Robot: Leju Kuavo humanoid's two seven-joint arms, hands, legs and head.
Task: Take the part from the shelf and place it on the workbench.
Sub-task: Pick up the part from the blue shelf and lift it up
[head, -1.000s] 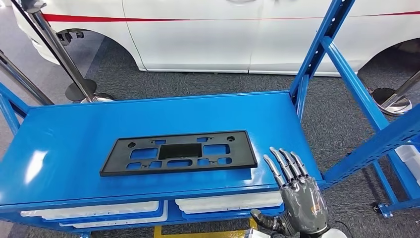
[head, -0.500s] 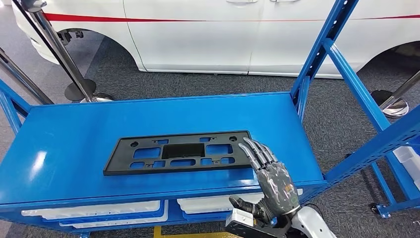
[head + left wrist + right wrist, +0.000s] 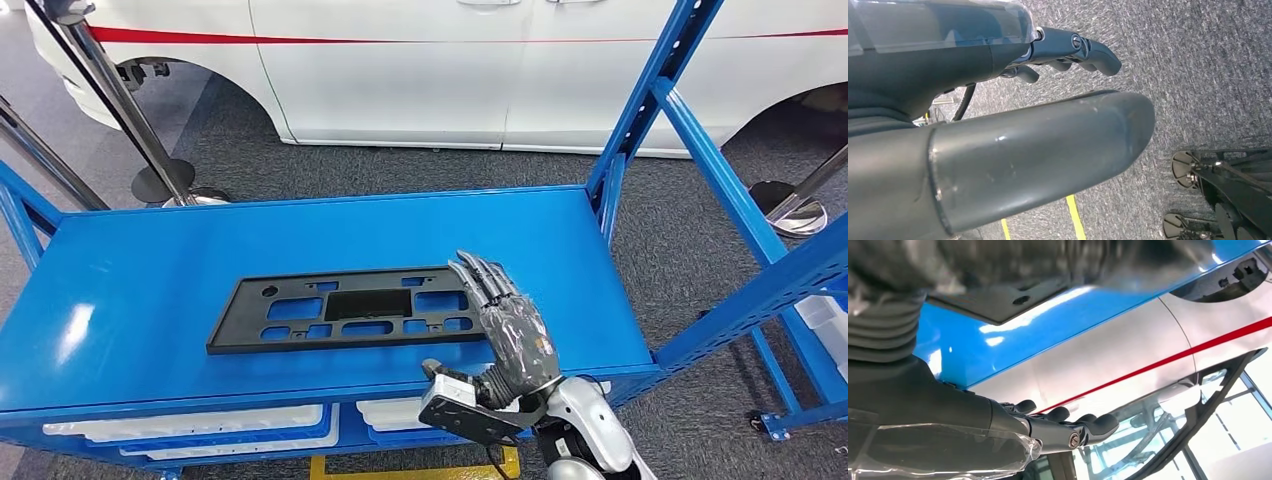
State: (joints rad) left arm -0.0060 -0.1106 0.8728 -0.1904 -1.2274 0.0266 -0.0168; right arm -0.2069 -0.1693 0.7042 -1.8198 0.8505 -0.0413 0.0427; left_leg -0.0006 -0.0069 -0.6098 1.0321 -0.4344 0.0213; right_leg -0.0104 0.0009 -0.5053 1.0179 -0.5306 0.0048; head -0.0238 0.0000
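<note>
On the blue shelf (image 3: 130,270), the black part (image 3: 350,308) lies flat toward the near edge, the right hand (image 3: 505,330) above its right end with fingers extended and holding nothing, while the left wrist view shows the left hand (image 3: 1063,52) over grey carpet (image 3: 1198,75), fingers loosely apart, empty.

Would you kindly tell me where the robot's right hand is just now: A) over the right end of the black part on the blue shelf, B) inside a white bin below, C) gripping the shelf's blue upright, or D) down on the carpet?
A: the right robot hand reaches, fingers extended, over the right end of the black part lying flat on the blue shelf.
</note>
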